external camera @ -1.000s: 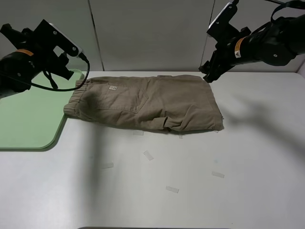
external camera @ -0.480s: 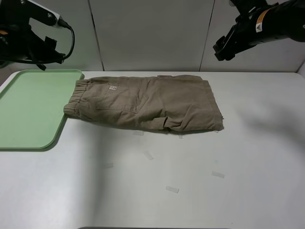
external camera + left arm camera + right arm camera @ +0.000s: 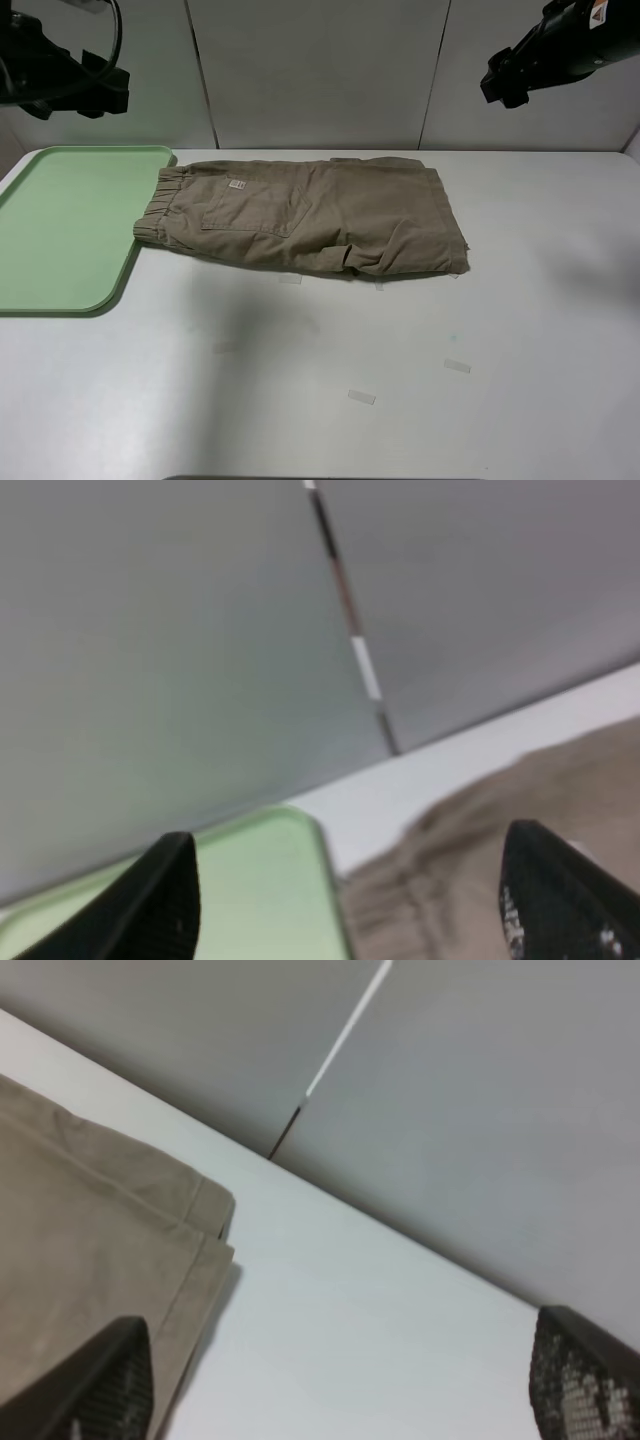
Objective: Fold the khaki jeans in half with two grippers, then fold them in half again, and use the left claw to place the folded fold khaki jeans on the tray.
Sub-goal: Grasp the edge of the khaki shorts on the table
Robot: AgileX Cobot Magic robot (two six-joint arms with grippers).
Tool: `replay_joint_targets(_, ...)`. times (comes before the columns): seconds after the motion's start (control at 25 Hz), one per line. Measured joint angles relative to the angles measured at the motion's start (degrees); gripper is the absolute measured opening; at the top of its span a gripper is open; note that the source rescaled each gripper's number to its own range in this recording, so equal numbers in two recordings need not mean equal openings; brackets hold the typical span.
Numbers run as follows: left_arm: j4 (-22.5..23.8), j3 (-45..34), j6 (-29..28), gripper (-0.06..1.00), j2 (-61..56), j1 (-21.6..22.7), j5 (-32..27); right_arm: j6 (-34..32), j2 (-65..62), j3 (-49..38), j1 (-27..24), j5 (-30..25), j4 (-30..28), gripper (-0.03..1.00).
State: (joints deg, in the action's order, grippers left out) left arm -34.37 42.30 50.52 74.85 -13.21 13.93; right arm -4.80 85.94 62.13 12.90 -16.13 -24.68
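Tan-khaki cotton shorts (image 3: 310,215) lie on the white bench (image 3: 420,390), waistband at the rim of the pale mint-green plastic tray (image 3: 60,235). The black left hand (image 3: 355,890) and right hand (image 3: 350,1380) hang spread, empty. Hazard: uneven corner pinches would skew the fold.

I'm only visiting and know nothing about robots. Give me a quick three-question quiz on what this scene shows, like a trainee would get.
1. True or false: the khaki jeans lie wholly on the tray.
2. Pick one. The left tool and right tool are: A) clamped on the jeans; B) open, up in the air, clear of the jeans; C) resting in the tray.
3. Fill in: the end of the jeans nearest the tray is the ____.
Key: 1 false; 2 B; 3 waistband.
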Motion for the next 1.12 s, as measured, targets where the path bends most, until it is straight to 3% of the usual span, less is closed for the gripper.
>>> replay_joint_targets(0.16,0.1,0.0,-3.0,0.73,-4.8,-0.1,-7.6,1.8,-4.5,0.0,0.0,-2.0,4.6,0.84)
replay_joint_targets(0.56,0.1,0.0,-5.5,0.74,-27.8,0.2,-18.8,8.4,-14.5,0.0,0.0,-7.6,11.5,0.84)
replay_joint_targets(0.8,0.9,0.9,-12.2,0.74,-42.3,5.3,-28.5,8.6,-16.1,0.0,0.0,-9.0,12.9,0.84)
replay_joint_targets(0.92,6.0,2.3,-19.0,0.74,-47.3,8.8,-37.5,8.6,-16.3,0.0,0.0,-9.1,13.1,0.84)
replay_joint_targets(1.04,15.5,3.3,-31.4,0.74,-50.7,9.9,-45.5,8.6,-16.3,0.0,0.0,-9.3,13.1,0.84)
replay_joint_targets(1.12,24.4,3.3,-41.4,0.74,-52.8,10.0,-50.7,8.6,-16.3,0.0,0.0,-9.4,13.1,0.84)
